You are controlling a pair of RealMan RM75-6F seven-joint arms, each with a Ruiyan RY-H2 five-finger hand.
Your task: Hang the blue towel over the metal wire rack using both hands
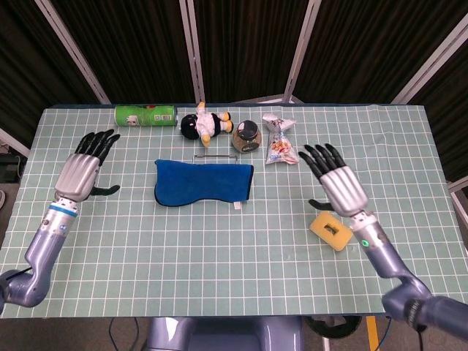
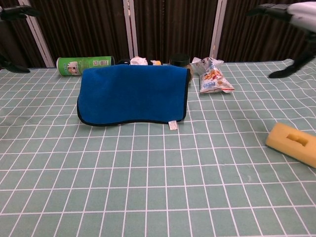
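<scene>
The blue towel (image 1: 203, 182) (image 2: 133, 93) hangs draped over the wire rack, whose thin metal foot (image 1: 215, 155) shows just behind it in the head view. The towel's lower edge reaches the table mat. My left hand (image 1: 82, 170) hovers well to the left of the towel, fingers spread and empty. Off to the right, near the yellow sponge, my right hand (image 1: 335, 181) is also spread with nothing in it. In the chest view only fingers of the left hand (image 2: 12, 12) and the fingers and part of the palm of the right hand (image 2: 286, 17) reach into the top corners.
A green can (image 1: 145, 115) lies at the back left. A plush penguin (image 1: 205, 124), a dark jar (image 1: 246, 135) and a snack bag (image 1: 278, 145) stand behind the towel. A yellow sponge (image 1: 331, 232) (image 2: 292, 143) lies at the right.
</scene>
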